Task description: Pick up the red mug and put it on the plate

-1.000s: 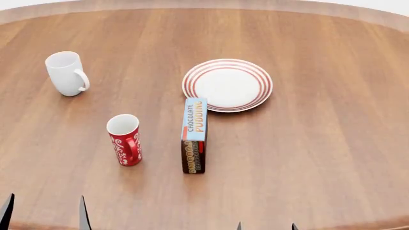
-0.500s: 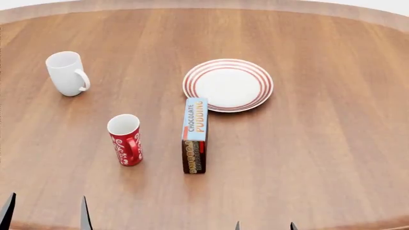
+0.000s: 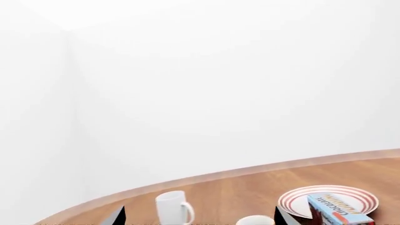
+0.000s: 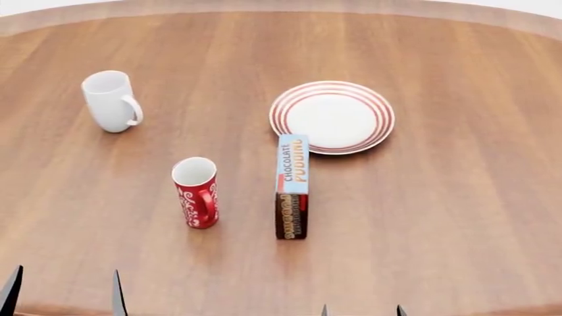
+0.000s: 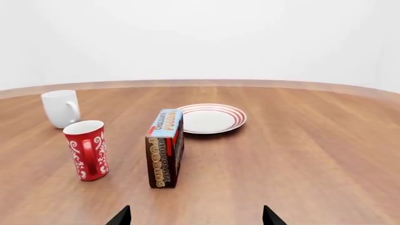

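Note:
The red mug (image 4: 197, 192) with white swirls stands upright on the table, handle turned toward me; the right wrist view also shows the mug (image 5: 87, 150). In the left wrist view only the mug's white rim (image 3: 255, 220) shows. The plate (image 4: 332, 117) with red rings lies farther back and to the right, with nothing on it. My left gripper (image 4: 63, 297) is open at the near table edge, nearer than the mug and left of it. My right gripper (image 4: 362, 311) is open too, near the edge. Neither holds anything.
A chocolate pudding box (image 4: 293, 187) stands on its long edge between the red mug and the plate, its far end close to the plate's rim. A plain white mug (image 4: 112, 101) stands at the back left. The wooden table (image 4: 439, 217) stretches wide to the right.
Everything on the table has slid a little to the right in the head view, so the view has turned left. Both grippers stay at the bottom edge, still open.

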Robot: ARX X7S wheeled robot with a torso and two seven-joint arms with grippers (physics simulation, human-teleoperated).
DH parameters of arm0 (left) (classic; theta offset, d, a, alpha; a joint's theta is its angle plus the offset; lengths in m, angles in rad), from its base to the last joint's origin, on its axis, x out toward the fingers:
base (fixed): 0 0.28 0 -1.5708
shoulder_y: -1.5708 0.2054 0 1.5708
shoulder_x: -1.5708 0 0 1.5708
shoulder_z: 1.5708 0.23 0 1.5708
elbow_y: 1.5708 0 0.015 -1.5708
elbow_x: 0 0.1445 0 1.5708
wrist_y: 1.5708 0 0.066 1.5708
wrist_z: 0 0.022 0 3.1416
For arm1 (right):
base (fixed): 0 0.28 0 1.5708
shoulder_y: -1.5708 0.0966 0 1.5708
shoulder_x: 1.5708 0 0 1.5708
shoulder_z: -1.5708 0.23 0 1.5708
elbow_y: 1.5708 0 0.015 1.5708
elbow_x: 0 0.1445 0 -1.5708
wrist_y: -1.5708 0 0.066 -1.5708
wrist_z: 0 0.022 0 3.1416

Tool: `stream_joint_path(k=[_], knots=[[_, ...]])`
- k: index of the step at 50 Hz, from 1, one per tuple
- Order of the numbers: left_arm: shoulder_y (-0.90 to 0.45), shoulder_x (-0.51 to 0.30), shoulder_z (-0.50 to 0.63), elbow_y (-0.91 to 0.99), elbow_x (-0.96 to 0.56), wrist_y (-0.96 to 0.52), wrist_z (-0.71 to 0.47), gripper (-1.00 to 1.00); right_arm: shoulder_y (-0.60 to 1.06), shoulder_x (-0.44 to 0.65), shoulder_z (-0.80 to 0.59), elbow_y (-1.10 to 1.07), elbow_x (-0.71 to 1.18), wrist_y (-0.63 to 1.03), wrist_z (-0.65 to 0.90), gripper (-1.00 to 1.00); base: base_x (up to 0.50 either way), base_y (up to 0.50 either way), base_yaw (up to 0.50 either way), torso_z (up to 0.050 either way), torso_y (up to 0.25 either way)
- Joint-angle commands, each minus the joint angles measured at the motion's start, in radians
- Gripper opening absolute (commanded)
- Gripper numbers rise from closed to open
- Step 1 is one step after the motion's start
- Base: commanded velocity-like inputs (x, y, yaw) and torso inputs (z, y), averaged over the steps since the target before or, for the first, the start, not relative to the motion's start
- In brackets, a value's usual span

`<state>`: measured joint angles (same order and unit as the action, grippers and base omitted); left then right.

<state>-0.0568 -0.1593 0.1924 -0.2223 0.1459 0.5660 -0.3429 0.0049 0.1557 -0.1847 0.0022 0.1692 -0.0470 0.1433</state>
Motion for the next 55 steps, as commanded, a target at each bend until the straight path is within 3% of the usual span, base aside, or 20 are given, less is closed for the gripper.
stream_joint_path(k=[1, 55], knots=[[-0.001, -0.006, 0.009, 0.002, -0.009, -0.006, -0.003, 1.0, 0.001, 0.007, -0.009, 0.002, 0.006, -0.004, 0.005, 1.0, 0.0, 0.17, 0.0, 0.0, 0.0], [-0.006, -0.03, 0.044, 0.003, -0.027, -0.008, -0.032, 1.0, 0.01, 0.03, -0.038, 0.008, 0.028, -0.015, 0.035, 1.0, 0.0, 0.18, 0.0, 0.0, 0.0]])
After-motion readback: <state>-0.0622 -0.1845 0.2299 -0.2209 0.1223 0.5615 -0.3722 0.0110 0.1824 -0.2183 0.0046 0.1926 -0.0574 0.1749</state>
